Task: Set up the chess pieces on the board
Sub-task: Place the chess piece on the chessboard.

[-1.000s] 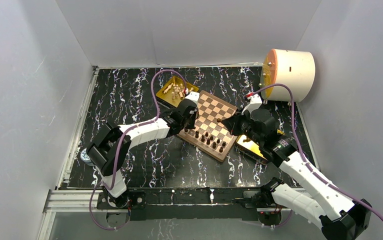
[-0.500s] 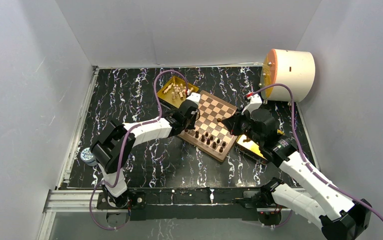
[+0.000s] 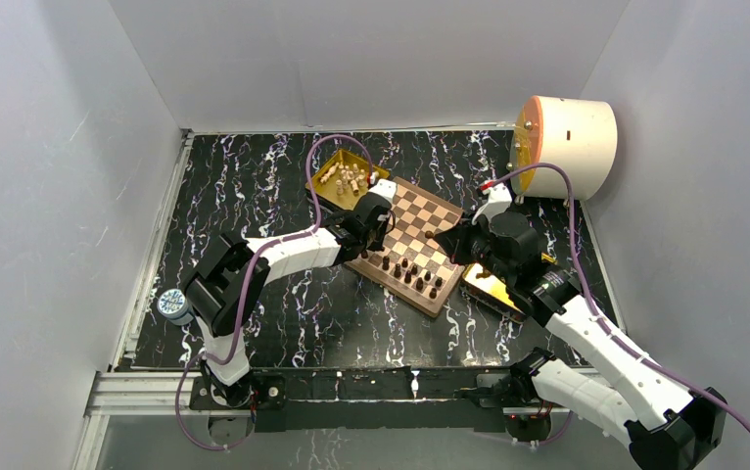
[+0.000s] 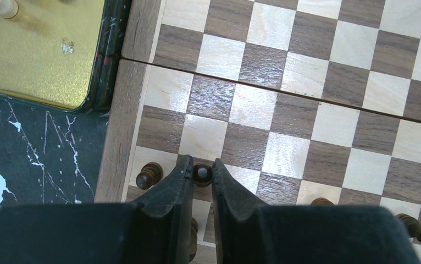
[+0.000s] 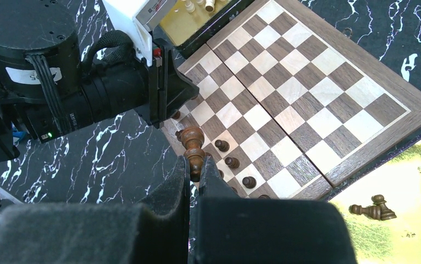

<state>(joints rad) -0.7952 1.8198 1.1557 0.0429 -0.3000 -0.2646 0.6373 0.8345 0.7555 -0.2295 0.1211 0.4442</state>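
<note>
The board [image 3: 420,230] lies at mid table with dark brown pieces [image 3: 412,274] along its near rows. My left gripper [image 3: 375,247] is over the board's left corner. In the left wrist view it [image 4: 201,166] is shut on a dark pawn [image 4: 201,174] that stands on the board [image 4: 329,82]; another dark pawn [image 4: 147,176] is just left of it. My right gripper [image 3: 440,238] holds a tall dark piece [image 5: 193,144] between its closed tips [image 5: 196,165], above the board. Cream pieces [image 3: 350,178] lie in the far gold tray.
A gold tray [image 3: 324,186] touches the board's far-left corner. A second gold tray [image 3: 493,287] at the board's right holds two dark pieces [image 5: 373,208]. A white and orange drum [image 3: 567,145] stands at far right. A small roll [image 3: 170,305] lies by the left wall.
My left arm has shifted a little to the right and away from me over the board's left corner. The right arm has held still with its piece.
</note>
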